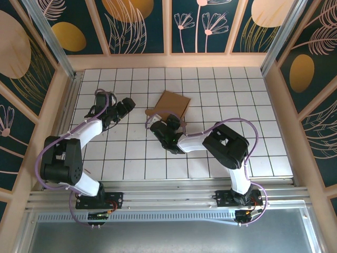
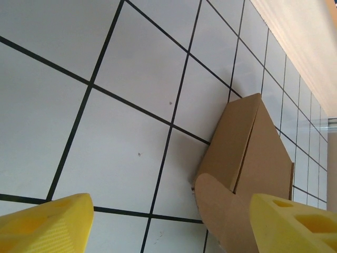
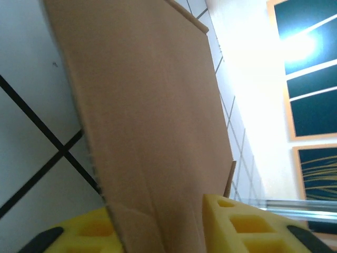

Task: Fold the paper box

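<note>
Paper box (image 1: 174, 104) sits on the table (image 1: 247, 105), centre, toward the far side. Left gripper (image 1: 128, 106) lies to its left, apart. Right gripper (image 1: 175, 122) is at its near edge, cardboard between the fingers.

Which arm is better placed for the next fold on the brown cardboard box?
Right, probably. The right arm's fingers straddle the plain brown cardboard paper box at its near edge; the left arm's fingers stand open, apart from it.

We saw a white tabletop (image 1: 221, 89) ruled in black squares, a pale wooden border (image 1: 168, 60) along its far edge, dark flowered panels (image 1: 142, 26) beyond, and metal rails (image 1: 168, 197) at its near edge.
</note>
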`<move>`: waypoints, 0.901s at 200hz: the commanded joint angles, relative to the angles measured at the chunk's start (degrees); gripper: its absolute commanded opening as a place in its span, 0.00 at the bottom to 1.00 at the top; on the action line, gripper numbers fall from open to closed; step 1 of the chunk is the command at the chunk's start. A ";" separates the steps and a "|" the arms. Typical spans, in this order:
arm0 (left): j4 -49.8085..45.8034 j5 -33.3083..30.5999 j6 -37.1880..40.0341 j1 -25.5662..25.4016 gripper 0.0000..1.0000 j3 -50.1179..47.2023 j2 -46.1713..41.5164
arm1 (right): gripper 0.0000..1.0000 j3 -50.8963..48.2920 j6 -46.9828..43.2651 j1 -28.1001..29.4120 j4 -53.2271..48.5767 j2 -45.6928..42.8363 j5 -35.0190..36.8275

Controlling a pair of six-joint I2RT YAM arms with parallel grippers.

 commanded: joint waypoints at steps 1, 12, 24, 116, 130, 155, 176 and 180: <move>0.06 1.25 0.15 0.32 0.79 0.70 -1.86 | 0.24 0.61 -1.67 0.00 1.41 -1.29 0.93; -0.23 1.32 0.46 0.32 0.79 0.96 -2.30 | 0.18 0.35 -1.78 -0.08 1.06 -2.23 0.18; -0.93 1.49 0.72 0.32 0.80 1.52 -2.44 | 0.12 0.10 -1.48 -0.17 0.75 -3.47 -0.49; -1.08 3.12 0.15 0.32 0.85 1.65 -0.72 | 0.07 2.36 7.14 -3.11 -12.61 -8.46 -13.29; 0.00 5.39 -0.56 0.32 0.85 1.12 2.03 | 0.08 2.71 7.39 -3.33 -12.37 -6.61 -13.78; 0.03 6.13 0.80 0.32 0.84 0.72 5.30 | 0.08 2.34 5.52 -3.68 -10.21 -4.83 -13.40; 0.52 6.21 1.52 0.32 0.84 0.96 7.18 | 0.10 2.37 3.52 -3.78 -8.74 -3.16 -13.01; 0.68 6.42 1.55 0.36 0.83 1.28 7.64 | 0.10 2.49 3.25 -3.80 -8.64 -2.75 -13.04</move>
